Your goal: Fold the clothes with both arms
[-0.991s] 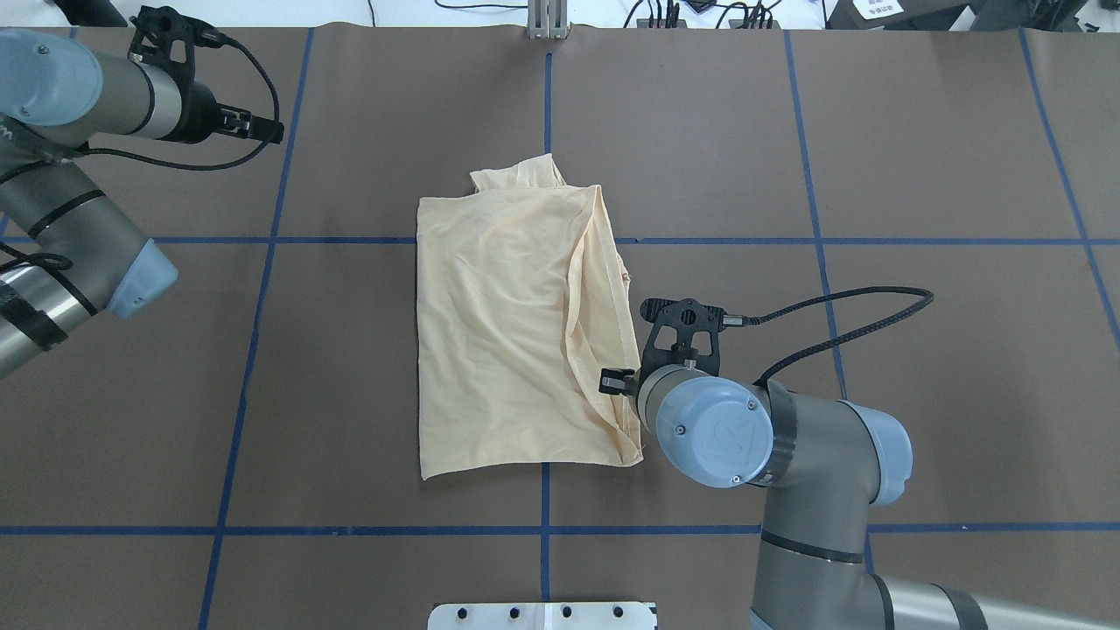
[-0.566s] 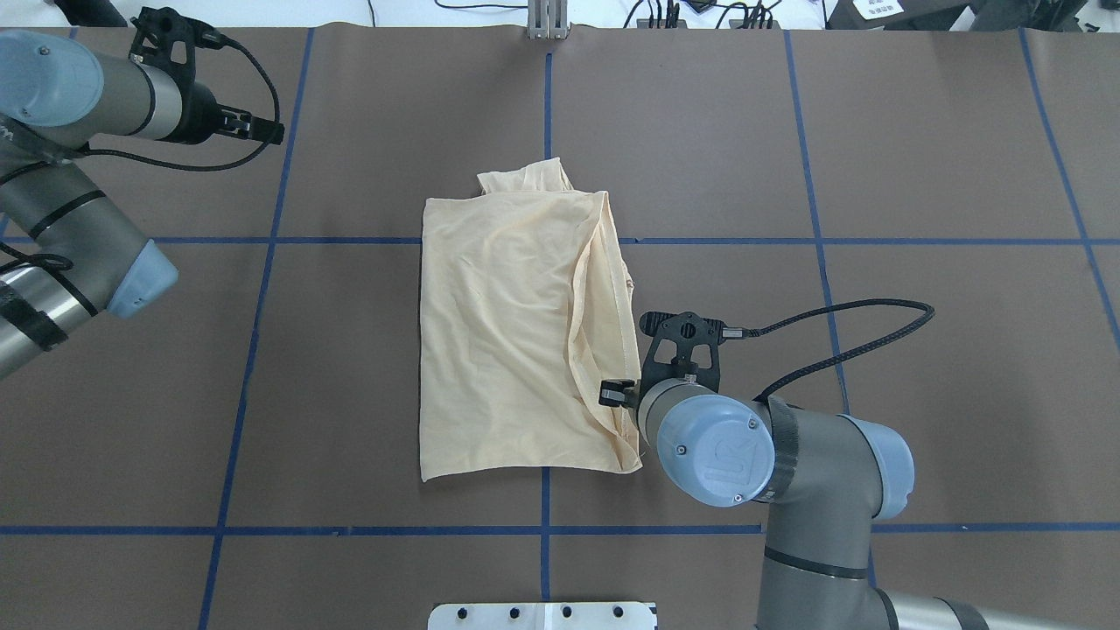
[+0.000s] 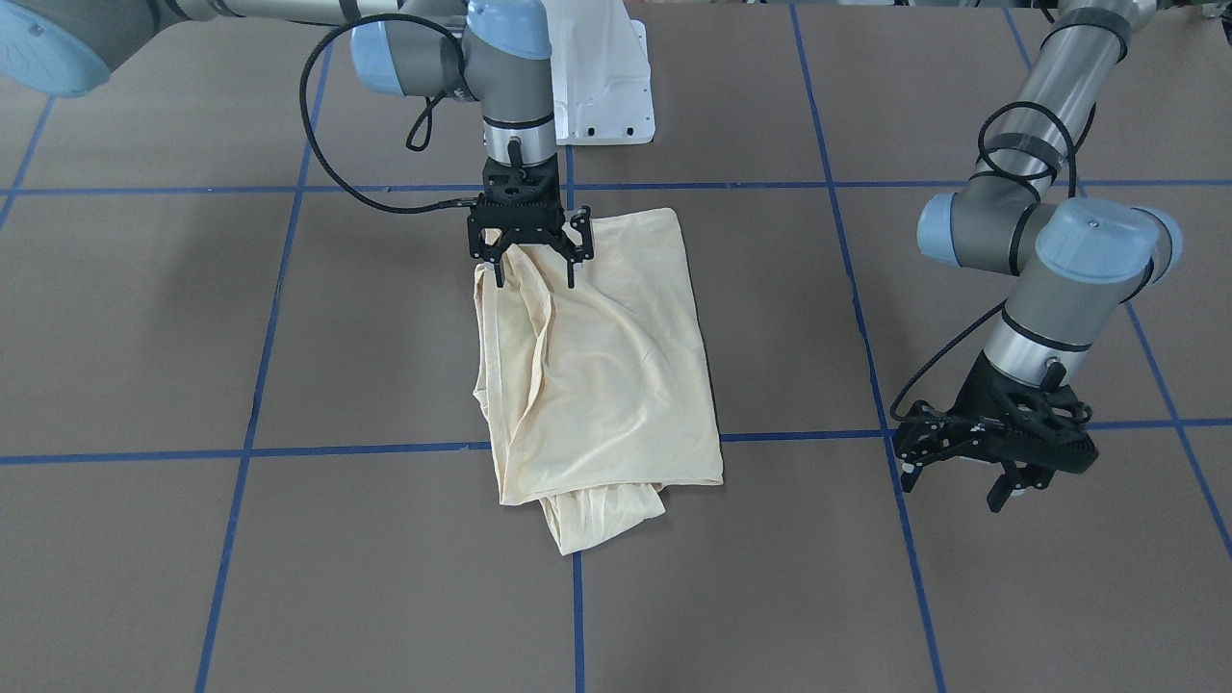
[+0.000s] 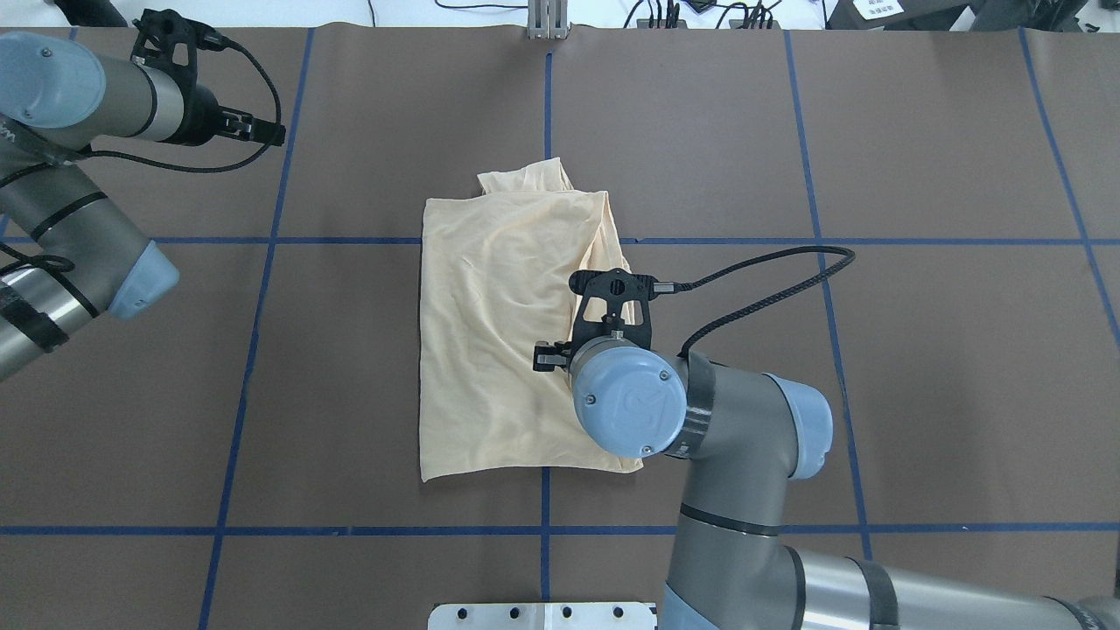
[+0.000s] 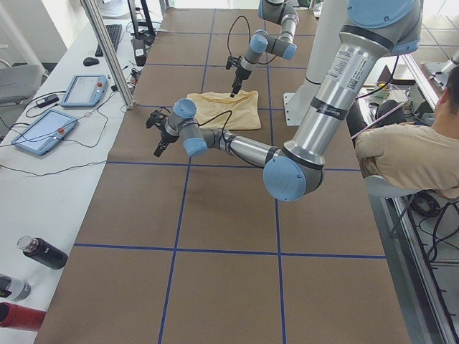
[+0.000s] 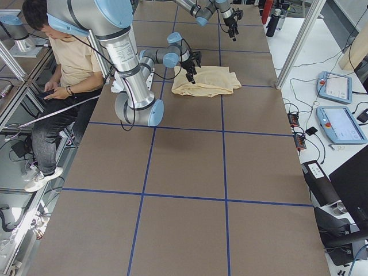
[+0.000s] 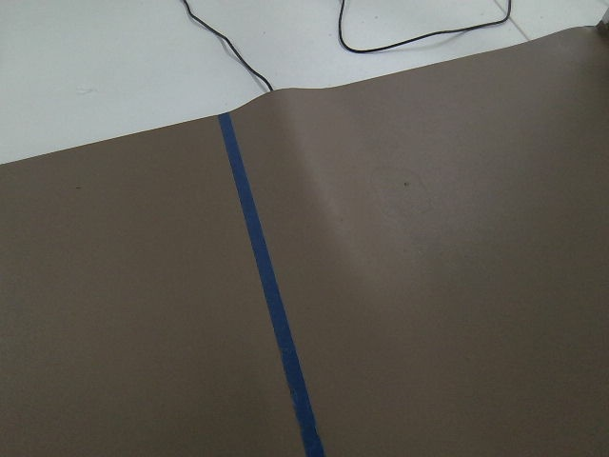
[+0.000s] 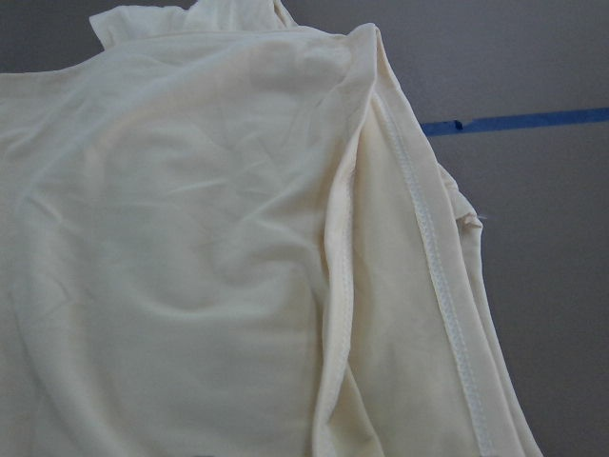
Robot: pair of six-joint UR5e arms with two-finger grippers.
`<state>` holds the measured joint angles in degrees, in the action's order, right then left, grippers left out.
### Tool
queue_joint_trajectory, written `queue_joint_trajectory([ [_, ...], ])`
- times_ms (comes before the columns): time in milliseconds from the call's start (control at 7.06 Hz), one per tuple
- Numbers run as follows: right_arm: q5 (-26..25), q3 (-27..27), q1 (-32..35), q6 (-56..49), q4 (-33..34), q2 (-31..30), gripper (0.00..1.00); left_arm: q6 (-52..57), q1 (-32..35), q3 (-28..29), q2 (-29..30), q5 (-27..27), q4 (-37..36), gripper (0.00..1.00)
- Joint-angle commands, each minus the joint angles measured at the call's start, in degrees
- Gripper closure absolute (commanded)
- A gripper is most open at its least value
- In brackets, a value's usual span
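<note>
Right gripper [image 3: 534,282] spread wide, fingertips at the cream shirt's [image 3: 616,385] edge; left gripper [image 3: 953,486] spread, well apart.

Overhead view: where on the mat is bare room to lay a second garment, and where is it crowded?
Bare: the mat between shirt and left gripper, and the squares right of the black cable. Crowded: the shirt's right edge, under the right gripper.
</note>
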<state>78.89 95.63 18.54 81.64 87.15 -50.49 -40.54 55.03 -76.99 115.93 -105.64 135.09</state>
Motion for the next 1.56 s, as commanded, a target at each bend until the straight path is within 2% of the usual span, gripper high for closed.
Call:
queue_joint_trajectory([
  [0, 0.1, -4.0, 0.2, -0.5, 0.6, 1.8, 0.48, -0.1, 0.0, 0.0, 0.0, 0.0, 0.0, 0.0],
  [142, 0.2, -4.9, 0.1, -0.9, 0.6, 1.9, 0.63, -0.1, -0.1, 0.0, 0.0, 0.0, 0.0, 0.0],
  [283, 0.2, -5.0, 0.2, -1.6, 0.6, 1.9, 0.71, -0.1, -0.1, 0.0, 0.0, 0.0, 0.0, 0.0],
  [425, 0.2, -5.0, 0.2, -1.7, 0.6, 1.9, 0.73, -0.1, -0.1, 0.0, 0.0, 0.0, 0.0, 0.0],
  [566, 0.2, -5.0, 0.1, -1.7, 0.6, 2.0, 0.93, -0.1, -0.1, 0.0, 0.0, 0.0, 0.0, 0.0],
  [708, 0.4, -4.9, 0.2, -3.1, 0.6, 2.0, 1.0, -0.2, -0.1, 0.0, -0.1, 0.0, 0.0, 0.0],
  [991, 3.0, -4.4, 2.2, -4.9, 0.4, 0.8, 1.0, -0.2, -0.2, -0.1, -0.1, 0.0, 0.0, 0.0],
  [1416, 4.2, 1.7, 4.0, -11.1, -0.3, -7.2, 1.0, -1.0, -0.2, -0.4, -0.8, 0.1, 0.0, 0.0],
])
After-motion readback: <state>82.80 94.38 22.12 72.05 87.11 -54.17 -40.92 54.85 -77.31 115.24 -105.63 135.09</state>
